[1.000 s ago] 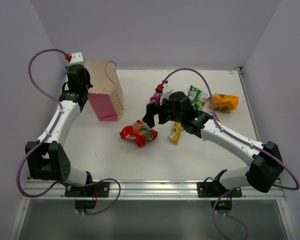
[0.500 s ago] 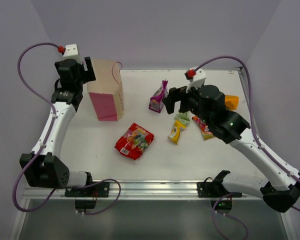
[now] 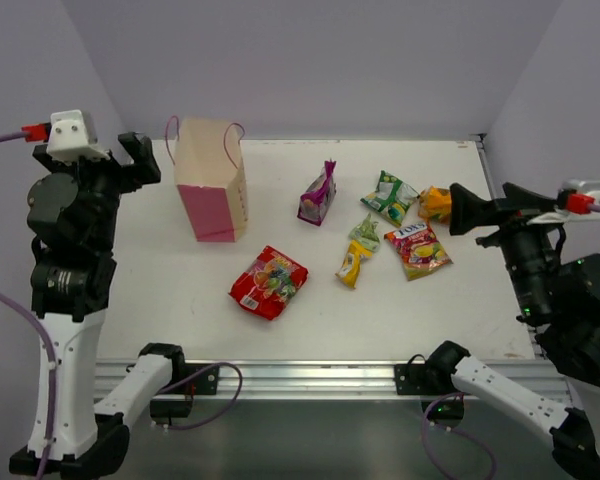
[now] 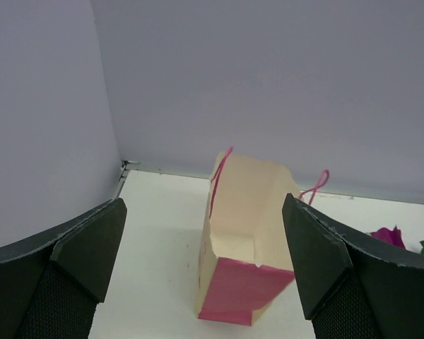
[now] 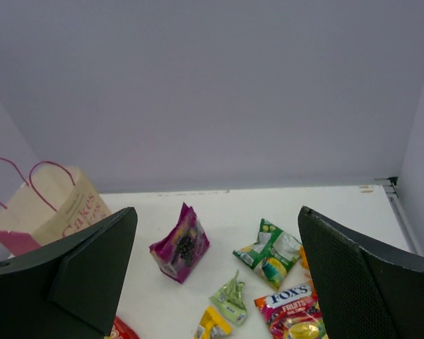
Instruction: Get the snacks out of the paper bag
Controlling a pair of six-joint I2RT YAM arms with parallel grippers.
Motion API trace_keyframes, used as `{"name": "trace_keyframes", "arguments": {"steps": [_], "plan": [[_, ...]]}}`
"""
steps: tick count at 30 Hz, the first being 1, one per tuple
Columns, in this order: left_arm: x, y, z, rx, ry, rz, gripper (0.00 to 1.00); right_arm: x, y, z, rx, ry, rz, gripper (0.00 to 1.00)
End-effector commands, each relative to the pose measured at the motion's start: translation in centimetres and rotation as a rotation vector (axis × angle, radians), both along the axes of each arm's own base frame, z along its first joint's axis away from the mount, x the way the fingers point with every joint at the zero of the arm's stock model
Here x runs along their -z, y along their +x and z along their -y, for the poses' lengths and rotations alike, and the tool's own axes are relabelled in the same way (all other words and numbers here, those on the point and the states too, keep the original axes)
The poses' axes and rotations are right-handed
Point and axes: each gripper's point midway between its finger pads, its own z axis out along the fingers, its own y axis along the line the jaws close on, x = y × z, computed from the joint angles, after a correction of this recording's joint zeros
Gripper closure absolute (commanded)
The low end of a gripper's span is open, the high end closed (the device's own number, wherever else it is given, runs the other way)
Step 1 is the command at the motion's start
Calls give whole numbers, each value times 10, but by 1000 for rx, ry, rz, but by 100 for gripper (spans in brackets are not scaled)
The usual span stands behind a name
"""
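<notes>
The paper bag (image 3: 211, 185) is seen standing upright at the back left of the table (image 3: 170, 310), with its mouth open upward; the bottom of its inside is not shown in any view. Seven snacks (image 5: 268, 253) are found lying on the tabletop outside the bag. A red packet (image 3: 269, 282) is placed nearest the front, to the right of the bag and apart from it. A purple packet (image 3: 318, 195) is set on its base near the middle of the table. Further right, a green packet (image 3: 391, 196) lies just beside an orange packet (image 3: 433, 203), which is partly hidden in the overhead view. A yellow packet, a light-green packet (image 3: 356, 250) and a pink-red packet (image 3: 418, 250) printed with FOX'S lie side by side in front of those. The left gripper (image 4: 203, 212) is held high beside the left edge of the table and is pointed toward the bag, its jaws spread wide with nothing between them. The right gripper (image 3: 480, 200) is raised over the right side of the table, likewise spread wide and holding nothing.
</notes>
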Motion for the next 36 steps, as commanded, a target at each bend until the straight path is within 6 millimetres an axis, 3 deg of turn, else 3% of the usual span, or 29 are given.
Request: {"name": "trace_keyframes", "arguments": {"steps": [1,3,6,13,19,36], "plan": [[2,-36,9,63,31,3,0,9,-9,30,109,-30,16,1],[-5,-60,5,49,30,50,0,12,-18,43,134,-14,29,1],[4,-82,-2,19,36,50,0,12,-38,62,142,44,82,1],[22,-107,-36,-162,18,58,0,22,-65,93,180,57,147,1],[26,-100,-26,-114,-5,65,0,32,-65,93,184,53,138,1],[44,-88,-14,-61,5,26,0,32,-60,81,142,51,119,1]]}}
